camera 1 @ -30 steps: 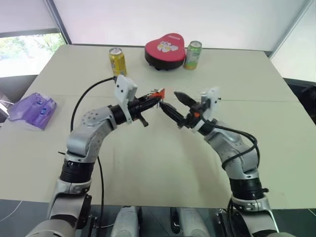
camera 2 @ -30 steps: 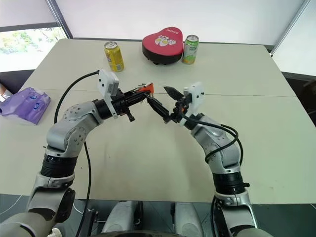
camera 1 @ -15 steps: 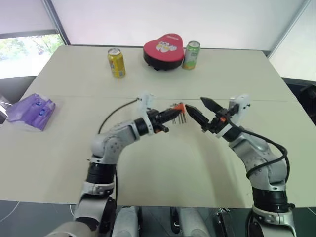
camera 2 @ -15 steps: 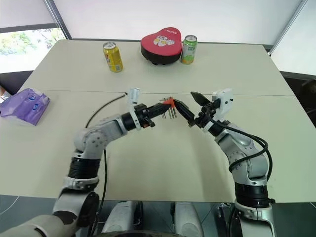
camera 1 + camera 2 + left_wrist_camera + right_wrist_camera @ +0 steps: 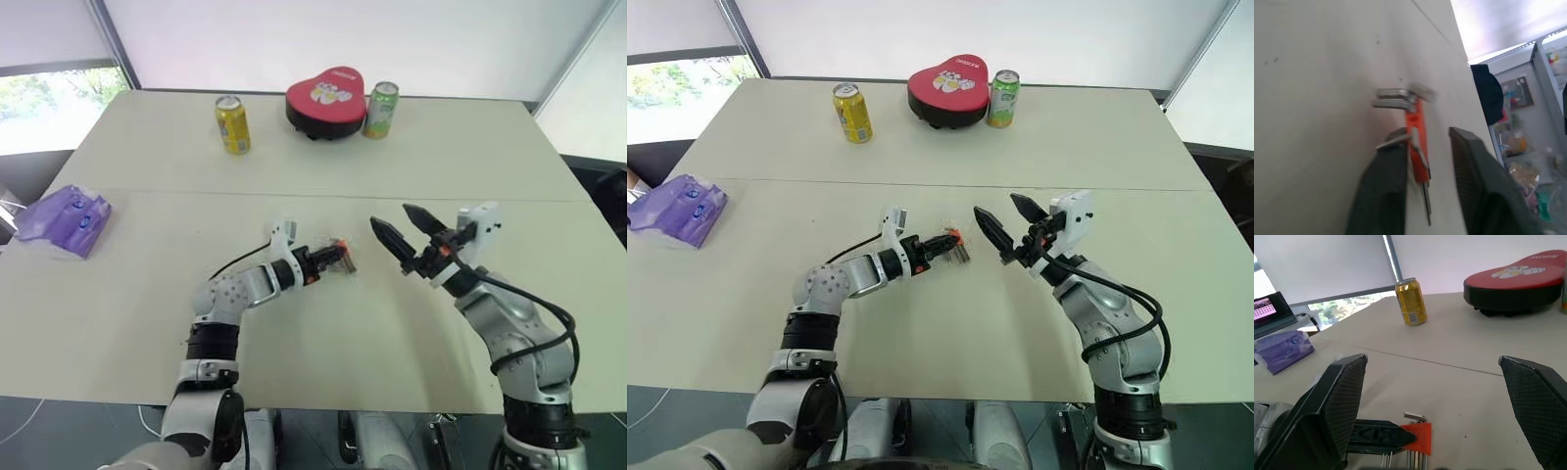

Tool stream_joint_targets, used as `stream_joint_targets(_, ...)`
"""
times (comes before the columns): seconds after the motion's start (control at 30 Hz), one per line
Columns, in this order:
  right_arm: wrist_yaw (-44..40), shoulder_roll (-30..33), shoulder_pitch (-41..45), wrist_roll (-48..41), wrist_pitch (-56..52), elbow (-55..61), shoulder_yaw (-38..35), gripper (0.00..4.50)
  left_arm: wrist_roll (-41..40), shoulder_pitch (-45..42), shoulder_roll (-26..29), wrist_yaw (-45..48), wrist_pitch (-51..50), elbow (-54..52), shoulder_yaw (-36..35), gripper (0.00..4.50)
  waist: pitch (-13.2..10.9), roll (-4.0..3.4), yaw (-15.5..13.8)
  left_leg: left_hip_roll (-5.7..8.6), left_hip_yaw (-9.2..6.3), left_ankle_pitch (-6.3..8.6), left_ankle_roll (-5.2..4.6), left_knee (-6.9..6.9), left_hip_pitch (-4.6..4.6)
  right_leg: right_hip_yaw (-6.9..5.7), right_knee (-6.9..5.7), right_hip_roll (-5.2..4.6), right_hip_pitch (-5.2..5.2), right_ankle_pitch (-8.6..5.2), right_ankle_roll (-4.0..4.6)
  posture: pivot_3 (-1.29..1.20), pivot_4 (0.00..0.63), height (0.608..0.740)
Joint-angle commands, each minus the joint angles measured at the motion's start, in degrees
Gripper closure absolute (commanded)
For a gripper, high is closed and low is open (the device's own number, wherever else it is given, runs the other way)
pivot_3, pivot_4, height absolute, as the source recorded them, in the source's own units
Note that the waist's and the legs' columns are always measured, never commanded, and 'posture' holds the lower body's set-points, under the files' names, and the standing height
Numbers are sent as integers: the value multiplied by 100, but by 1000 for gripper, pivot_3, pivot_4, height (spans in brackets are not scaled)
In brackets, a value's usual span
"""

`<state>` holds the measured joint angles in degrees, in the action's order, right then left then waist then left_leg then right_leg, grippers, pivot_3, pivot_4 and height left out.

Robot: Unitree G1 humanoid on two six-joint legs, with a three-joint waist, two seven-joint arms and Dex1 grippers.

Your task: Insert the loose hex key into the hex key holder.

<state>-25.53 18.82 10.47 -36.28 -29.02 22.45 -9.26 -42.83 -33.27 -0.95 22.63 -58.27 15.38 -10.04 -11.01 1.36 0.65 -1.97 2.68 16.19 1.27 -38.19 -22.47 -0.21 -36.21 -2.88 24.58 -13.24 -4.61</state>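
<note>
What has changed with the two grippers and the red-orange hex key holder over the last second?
The left gripper carried the red-orange plastic hex key holder down from mid-air to the beige table, and its fingers now stand parted around it. The right gripper drew off to the right, jaws wide open. The yellow can, green can and red heart-shaped tin kept their places.
</note>
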Motion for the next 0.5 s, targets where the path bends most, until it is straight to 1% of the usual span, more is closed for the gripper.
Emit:
stream_joint_targets(0.03, 12, 6, -25, -57, 103, 300, -46, 0, 25, 58, 29, 34, -61, -95, 74, 1270, 4, -1, -7, 1, 1, 0, 0, 0, 2, 0, 0, 0, -3, 0, 0, 0, 150, 740)
stream_joint_targets(0.1, -33, 79, -58, -13, 104, 308, -34, 0, 165, 104, 191, 150, 46, -317, 253, 240, 9, 0, -5, 2, 1, 0, 0, -1, 6, 0, 1, -1, -9, 0, 1, 0, 150, 740)
stream_joint_targets(0.13, -97, 173, -80, 24, 89, 308, -26, 0, 230, 151, 340, 260, 77, -541, 377, 74, 10, 0, -1, 2, 1, 0, 0, -2, 7, 0, 1, -1, -11, 0, 1, 0, 150, 740)
stream_joint_targets(0.2, -304, 459, -133, 139, 69, 283, -9, 0, 396, 318, 773, 565, 186, -1128, 736, 74, 11, -1, 42, 2, 1, 0, 0, -2, 9, 0, 1, 0, -11, -1, 2, 0, 150, 740)
stream_joint_targets(0.3, -558, 841, -183, 240, 49, 241, 55, 0, 400, 521, 1227, 925, 249, -1694, 984, 74, 12, -3, 36, -5, -2, 0, 0, 5, 13, 5, 0, 9, -7, -1, 3, 0, 150, 740)
stream_joint_targets(0.4, -1323, 1824, -355, 758, 175, 160, 315, 0, 270, 812, 2046, 1520, 237, -2631, 1083, 74, 11, -4, 11, -5, -2, 0, 0, 5, 10, 5, 0, 9, -5, -2, 4, 0, 150, 740)
stream_joint_targets(0.47, -1925, 2626, -472, 1229, 428, 39, 528, 0, 269, 961, 2623, 1837, 305, -3027, 1008, 74, 9, -5, 1, -5, -1, 0, 0, 3, 6, 5, 4, 6, -3, -2, 4, 0, 150, 740)
stream_joint_targets(0.5, -2138, 2903, -494, 1370, 542, -24, 594, 0, 306, 1021, 2857, 1961, 379, -3134, 994, 74, 10, -4, -8, -3, -1, 0, 0, 3, 5, 5, 5, 3, -2, -3, 5, 0, 150, 740)
